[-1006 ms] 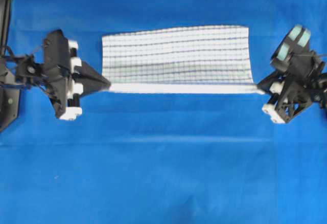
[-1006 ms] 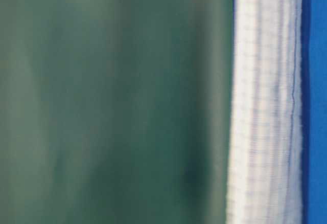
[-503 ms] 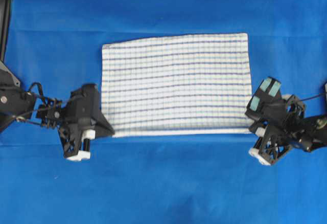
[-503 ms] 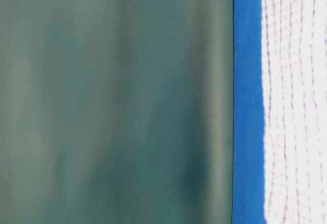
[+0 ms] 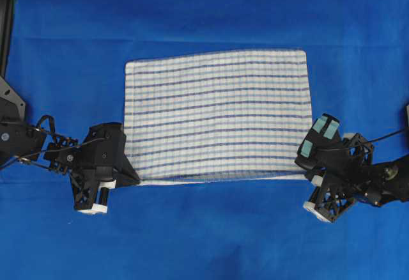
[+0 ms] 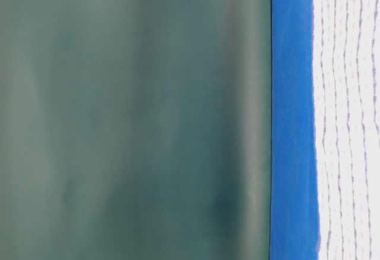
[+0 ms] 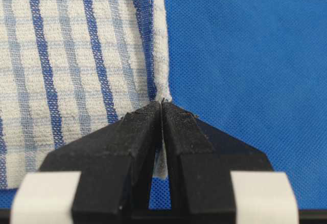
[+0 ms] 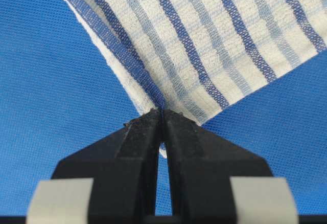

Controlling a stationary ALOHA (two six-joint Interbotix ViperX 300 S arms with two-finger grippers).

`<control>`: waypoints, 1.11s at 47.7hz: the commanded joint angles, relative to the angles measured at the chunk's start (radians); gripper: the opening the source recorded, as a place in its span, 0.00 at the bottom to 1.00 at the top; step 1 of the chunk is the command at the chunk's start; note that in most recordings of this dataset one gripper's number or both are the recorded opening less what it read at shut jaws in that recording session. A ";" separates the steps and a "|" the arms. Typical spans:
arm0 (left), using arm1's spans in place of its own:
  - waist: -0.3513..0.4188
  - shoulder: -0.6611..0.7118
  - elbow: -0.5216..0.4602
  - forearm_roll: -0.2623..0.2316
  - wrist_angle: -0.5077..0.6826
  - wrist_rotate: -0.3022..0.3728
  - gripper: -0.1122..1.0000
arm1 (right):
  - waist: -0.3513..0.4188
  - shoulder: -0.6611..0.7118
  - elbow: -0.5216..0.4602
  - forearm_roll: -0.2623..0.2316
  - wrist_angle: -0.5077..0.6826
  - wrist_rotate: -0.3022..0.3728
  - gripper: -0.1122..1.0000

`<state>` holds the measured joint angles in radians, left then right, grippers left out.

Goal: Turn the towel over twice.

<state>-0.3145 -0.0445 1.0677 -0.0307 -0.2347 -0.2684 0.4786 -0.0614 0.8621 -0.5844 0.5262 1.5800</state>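
Both the left gripper point(image 5: 134, 181) and right gripper point(image 5: 305, 172) pinch tiny corners of the towel point(image 5: 217, 114) at its lower edge, so a tug could slip one free.

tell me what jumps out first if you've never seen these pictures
The striped towel spread flat at the middle of the blue sheet. Then the two black grippers pinching its near corners: the left gripper and the right gripper, both clamped on cloth.

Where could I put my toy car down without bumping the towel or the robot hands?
On the bare blue sheet below the towel, or the strip above it. It is crowded at the towel's lower corners, where the left hand and right hand pinch it.
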 commanded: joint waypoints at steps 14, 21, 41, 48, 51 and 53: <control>0.029 -0.018 -0.005 0.000 0.011 0.009 0.30 | 0.005 -0.009 -0.040 -0.043 0.005 0.002 0.16; 0.029 -0.051 -0.018 -0.002 0.074 0.014 0.67 | 0.005 -0.028 -0.075 -0.087 0.058 -0.015 0.52; 0.092 -0.387 -0.048 0.003 0.235 0.130 0.75 | 0.005 -0.319 -0.064 -0.396 0.212 -0.084 0.68; 0.153 -0.506 -0.028 0.003 0.221 0.235 0.75 | -0.002 -0.442 -0.018 -0.543 0.245 -0.094 0.68; 0.190 -0.557 -0.009 0.003 0.199 0.279 0.75 | -0.003 -0.495 0.005 -0.604 0.255 -0.095 0.68; 0.210 -0.584 0.000 0.003 0.186 0.298 0.75 | -0.003 -0.534 0.020 -0.640 0.258 -0.095 0.68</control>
<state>-0.1411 -0.5737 1.0630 -0.0291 -0.0199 0.0046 0.4786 -0.5262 0.8728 -1.1551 0.7762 1.4834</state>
